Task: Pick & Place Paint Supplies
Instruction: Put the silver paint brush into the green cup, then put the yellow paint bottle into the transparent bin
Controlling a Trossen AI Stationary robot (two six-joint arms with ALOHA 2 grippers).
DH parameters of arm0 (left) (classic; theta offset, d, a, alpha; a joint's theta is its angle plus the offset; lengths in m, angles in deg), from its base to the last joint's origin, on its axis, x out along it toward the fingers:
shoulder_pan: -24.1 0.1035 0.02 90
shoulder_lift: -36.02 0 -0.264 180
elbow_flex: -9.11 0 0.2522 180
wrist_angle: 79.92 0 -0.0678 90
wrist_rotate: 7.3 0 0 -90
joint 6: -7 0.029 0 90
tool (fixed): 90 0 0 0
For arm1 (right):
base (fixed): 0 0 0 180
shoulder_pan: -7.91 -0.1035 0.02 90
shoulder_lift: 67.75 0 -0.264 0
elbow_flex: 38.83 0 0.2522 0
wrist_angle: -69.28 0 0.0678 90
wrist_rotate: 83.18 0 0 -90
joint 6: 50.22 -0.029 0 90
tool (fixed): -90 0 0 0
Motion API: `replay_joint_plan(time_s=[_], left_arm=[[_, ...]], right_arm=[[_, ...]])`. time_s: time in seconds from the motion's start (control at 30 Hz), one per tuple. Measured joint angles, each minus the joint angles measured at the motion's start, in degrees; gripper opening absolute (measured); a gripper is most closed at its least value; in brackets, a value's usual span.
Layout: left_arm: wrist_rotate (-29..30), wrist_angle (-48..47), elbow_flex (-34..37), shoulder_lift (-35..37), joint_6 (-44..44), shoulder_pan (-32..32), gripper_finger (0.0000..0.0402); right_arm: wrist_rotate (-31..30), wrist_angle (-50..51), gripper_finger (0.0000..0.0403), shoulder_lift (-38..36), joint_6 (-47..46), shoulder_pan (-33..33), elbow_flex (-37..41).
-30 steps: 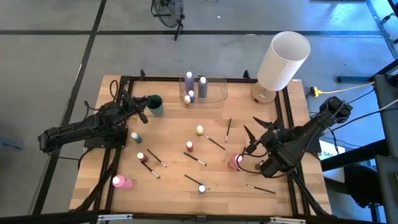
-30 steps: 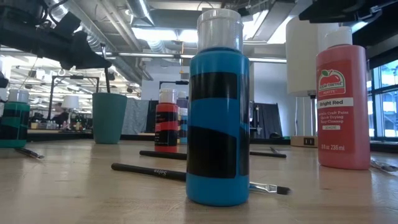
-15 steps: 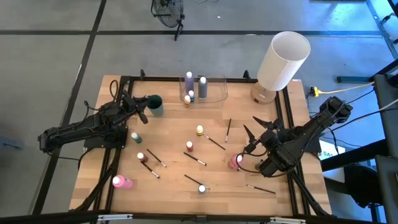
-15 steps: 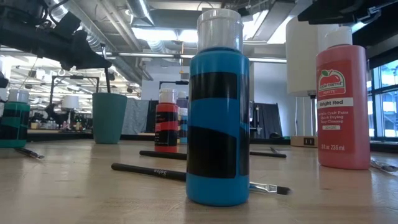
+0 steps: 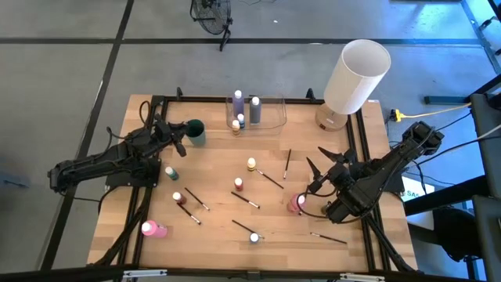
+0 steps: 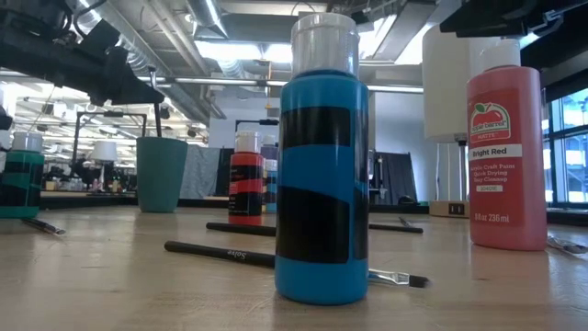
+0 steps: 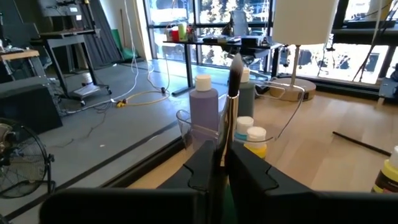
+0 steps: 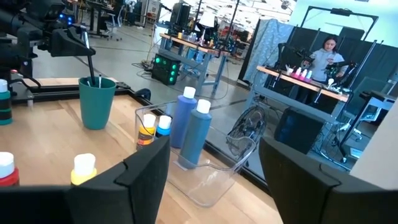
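My left gripper [image 5: 182, 134] is at the table's far left, level, beside and above the teal cup [image 5: 195, 131]. It is shut on a thin dark paintbrush [image 7: 232, 93] that stands in the cup. My right gripper [image 5: 322, 166] hovers open over the table's right side with nothing between its fingers [image 8: 214, 163]. A clear container [image 5: 257, 114] at the far edge holds lilac, grey and small yellow bottles. More paint bottles [image 5: 239, 185] and brushes [image 5: 271, 179] lie scattered on the wood. My left gripper pinches the paintbrush's dark handle [image 7: 227, 140] between its two fingers. The fingers come level from the table's left side and lie across the brush. The brush stands nearly upright, and its lower end is inside the teal cup [image 8: 96, 99].
A large white cylinder [image 5: 356, 76] stands upright at the far right corner. A pink bottle [image 5: 153, 229] lies near the front left, another [image 5: 297, 203] by the right arm. In the low view a blue bottle [image 6: 322, 184] and a red one [image 6: 505, 156] stand close up.
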Motion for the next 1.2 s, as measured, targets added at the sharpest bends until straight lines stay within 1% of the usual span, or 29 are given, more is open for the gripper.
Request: replay_joint_plan(time_s=[0.27,0.57,1.0,1.1,1.2], left_arm=[[-0.5,-1.0,0.0,0.0,-0.1,0.0,0.0038],[1.1,-0.9,0.0,0.0,-1.5,0.0,0.0049],[1.5,-0.9,0.0,0.0,-1.6,0.0,0.0056],[1.5,0.0,0.0,0.0,-1.6,0.0,0.0055],[1.6,3.5,0.0,0.0,-1.5,0.0,0.0057]], right_arm=[[0.3,-0.2,0.0250,0.0,0.0,0.0,0.0],[0.5,-0.4,0.0250,0.0,0.0,0.1,0.0],[2.4,-2.5,0.0249,0.0,0.0,3.3,0.0],[2.4,-3.4,0.0249,0.0,1.5,3.4,0.0],[2.4,-5.3,0.0249,0.0,4.9,3.4,0.0]])
